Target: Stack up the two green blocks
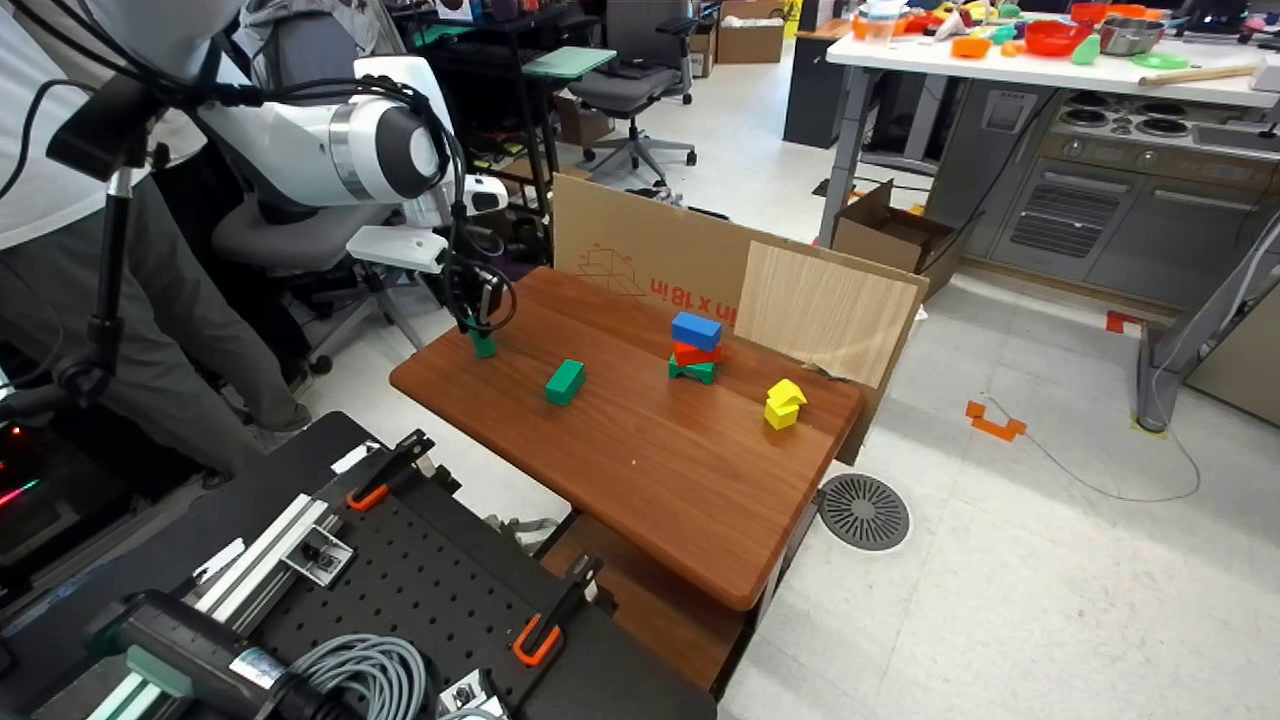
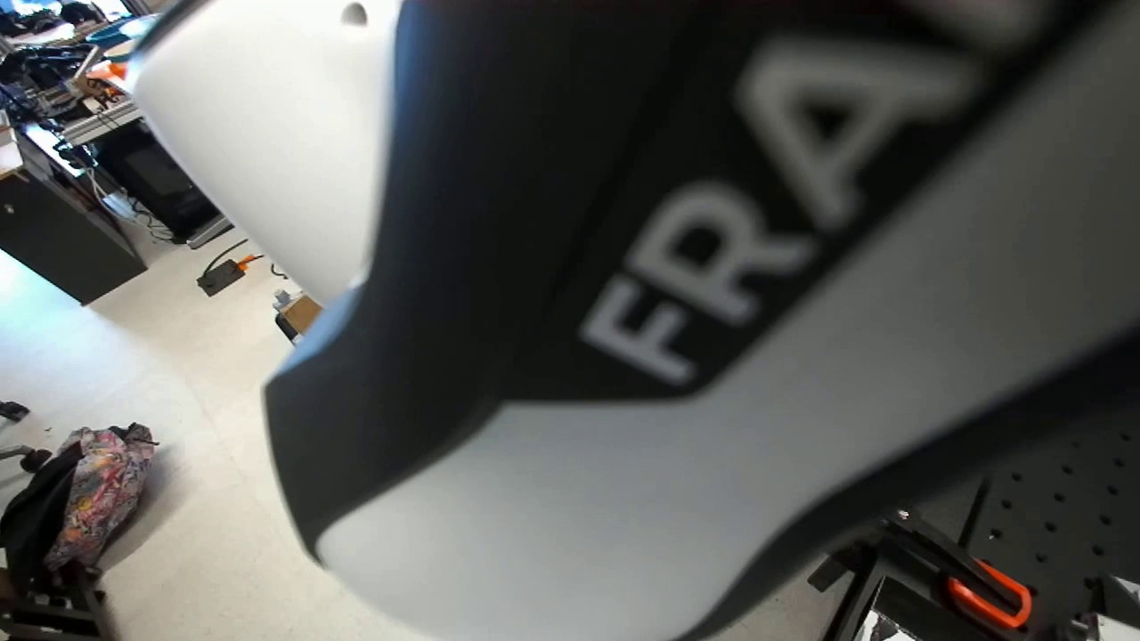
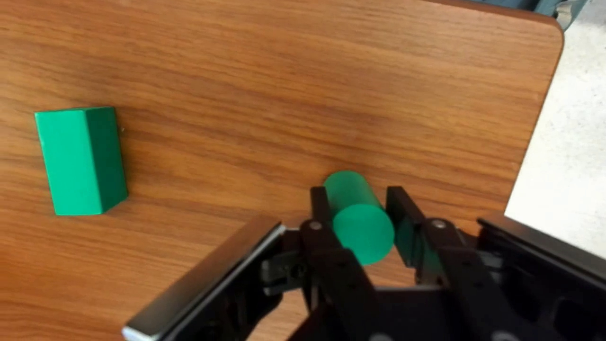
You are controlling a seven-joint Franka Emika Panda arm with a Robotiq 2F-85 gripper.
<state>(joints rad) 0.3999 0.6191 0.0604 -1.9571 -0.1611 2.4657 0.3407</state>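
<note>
Green cylinder (image 3: 363, 234): stands, it seems, on the wooden table (image 3: 213, 94), near the edge.
My gripper (image 3: 357, 203): a narrow gap around it, pads (image 3: 320, 203) flanking both sides — whether they press, I cannot tell.
Cylinder's feel: likely light, stiff, hard to break; curved sides may let it swivel or slip.
Cylinder's hold: across the full diameter, high up.
Green block (image 3: 71, 161): lies well apart — a flat top, my likely base.

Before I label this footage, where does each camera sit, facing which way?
In an exterior view: high, facing down across the table; arm shows.
In an exterior view: close to the arm, facing its casing and floor.
Wrist view: behind the gripper, facing down; fingers show.
Shared by wrist and an exterior view: oblong green block.
</note>
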